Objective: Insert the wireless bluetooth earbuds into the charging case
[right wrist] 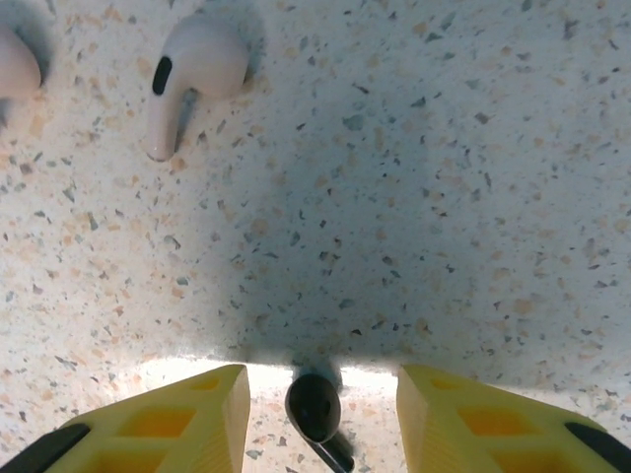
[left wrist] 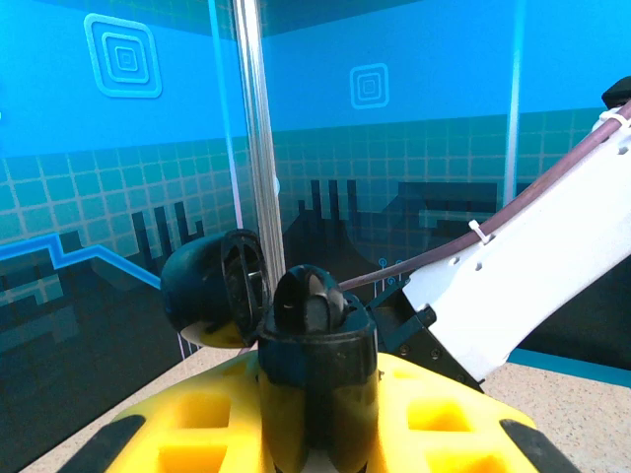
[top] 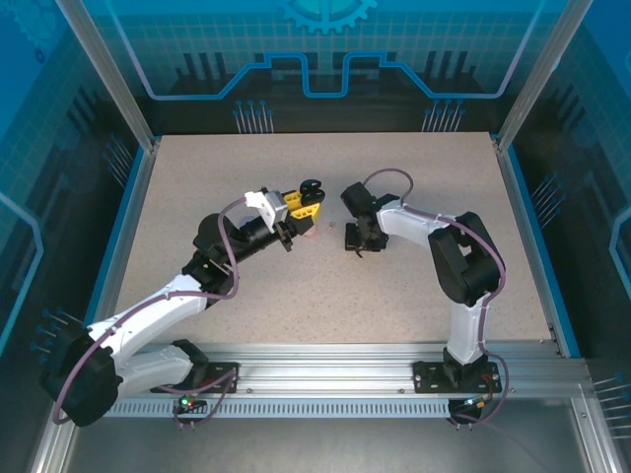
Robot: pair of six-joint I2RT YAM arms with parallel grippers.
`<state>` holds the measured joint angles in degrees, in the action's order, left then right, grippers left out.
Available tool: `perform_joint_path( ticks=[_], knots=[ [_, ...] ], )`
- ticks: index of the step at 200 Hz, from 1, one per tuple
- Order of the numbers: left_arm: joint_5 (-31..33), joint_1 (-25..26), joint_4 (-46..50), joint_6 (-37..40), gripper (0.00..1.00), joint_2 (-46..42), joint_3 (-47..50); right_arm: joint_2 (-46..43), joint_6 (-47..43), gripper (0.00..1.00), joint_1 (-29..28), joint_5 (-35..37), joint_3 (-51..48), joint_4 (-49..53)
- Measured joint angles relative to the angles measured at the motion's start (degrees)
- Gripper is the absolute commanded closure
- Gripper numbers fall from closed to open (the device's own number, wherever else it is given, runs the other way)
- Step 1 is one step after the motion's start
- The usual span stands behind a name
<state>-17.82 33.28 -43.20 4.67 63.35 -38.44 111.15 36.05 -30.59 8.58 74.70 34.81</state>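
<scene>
Left pincer (top: pixel 302 205): yellow fingers clamped on a black, round, glossy plastic charging case (left wrist: pixel 317 384). The case sits between the fingers, mouth pointing away from the wrist. Its hinged lid (left wrist: pixel 212 291) stands open, swung out to the left of the fingers in the wrist view. A dark rounded shape fills the mouth of the case; cannot tell what it is.

Right pincer (right wrist: pixel 320 382): pointed down at the speckled beige tabletop (right wrist: pixel 444 197), yellow fingers parted. A small black stemmed earbud (right wrist: pixel 314 404) lies on the table in the gap between them. There is table on both sides of it, and neither finger touches it.

Ahead of the right pincer and off to its left, well apart from the fingers: a pale pink stemmed earbud (right wrist: pixel 187 69) flat on the table, stem toward the pincer. A second pale pink earbud (right wrist: pixel 14 61) lies near it, further left, cut off by the edge of view.

Overhead: both pincers near each other at mid-table, not touching.
</scene>
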Motion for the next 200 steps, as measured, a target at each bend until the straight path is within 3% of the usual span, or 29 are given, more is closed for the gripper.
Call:
perform_joint_path(
  ticks=[89, 145, 200],
  knots=[
    [0.0, 0.0, 0.0, 0.0, 1.00, 0.0, 0.0, 2.4, -3.4, 0.68, -0.2, 0.8, 2.0, 2.0],
    [0.0, 0.0, 0.0, 0.0, 1.00, 0.0, 0.0, 2.6, -4.1, 0.89, -0.6, 1.4, 2.5, 2.4],
    [0.0, 0.0, 0.0, 0.0, 1.00, 0.0, 0.0, 1.1, -3.9, 0.95, -0.6, 1.0, 2.5, 2.7]
  ],
)
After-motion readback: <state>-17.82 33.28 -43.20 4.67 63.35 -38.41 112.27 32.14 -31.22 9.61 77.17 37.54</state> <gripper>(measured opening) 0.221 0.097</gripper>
